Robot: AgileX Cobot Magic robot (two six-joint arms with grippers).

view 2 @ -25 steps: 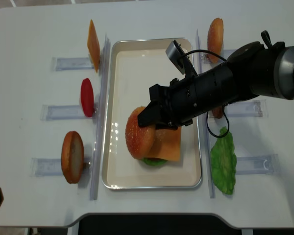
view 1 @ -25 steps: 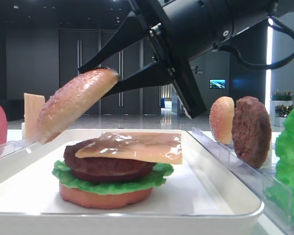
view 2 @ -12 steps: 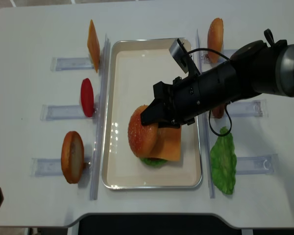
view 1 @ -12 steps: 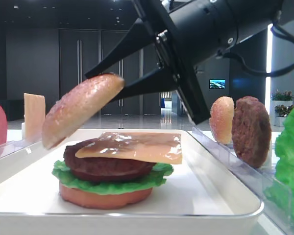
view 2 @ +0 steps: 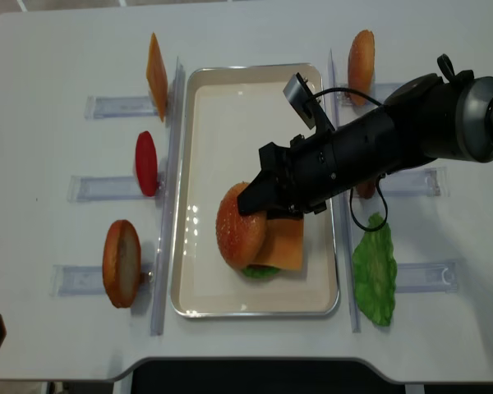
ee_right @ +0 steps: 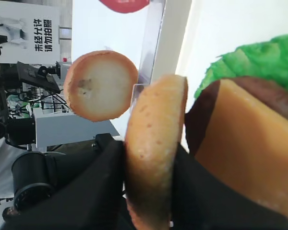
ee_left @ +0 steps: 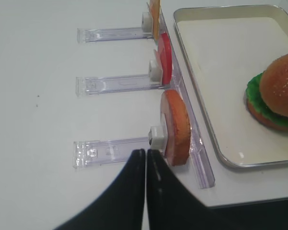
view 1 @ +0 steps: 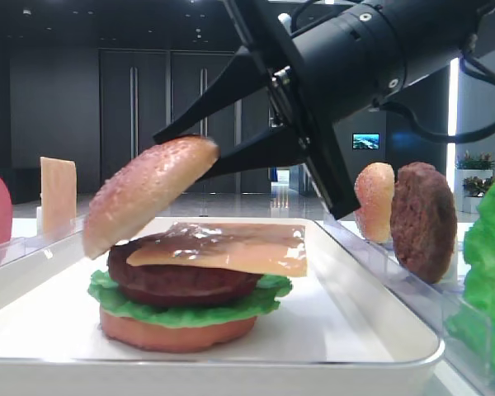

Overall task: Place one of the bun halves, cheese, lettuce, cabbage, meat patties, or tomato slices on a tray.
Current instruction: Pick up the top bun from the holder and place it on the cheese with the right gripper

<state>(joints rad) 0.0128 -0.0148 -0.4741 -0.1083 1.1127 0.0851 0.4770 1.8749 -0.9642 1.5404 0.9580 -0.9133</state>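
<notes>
Golden bun top (view 1: 148, 191) | lower, nearer cheese (view 1: 231, 246) | right end effector (view 1: 210, 154) clamped

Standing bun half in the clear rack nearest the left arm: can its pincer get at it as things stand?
Probably yes. The left pincer, shut, hangs well above the table, near the golden-tan bun half with nothing between; it must open first.

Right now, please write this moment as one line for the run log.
right gripper: shut on bun half | bun half: tilted above cheese, not released | stack: on tray | left gripper: shut, holding nothing
</notes>
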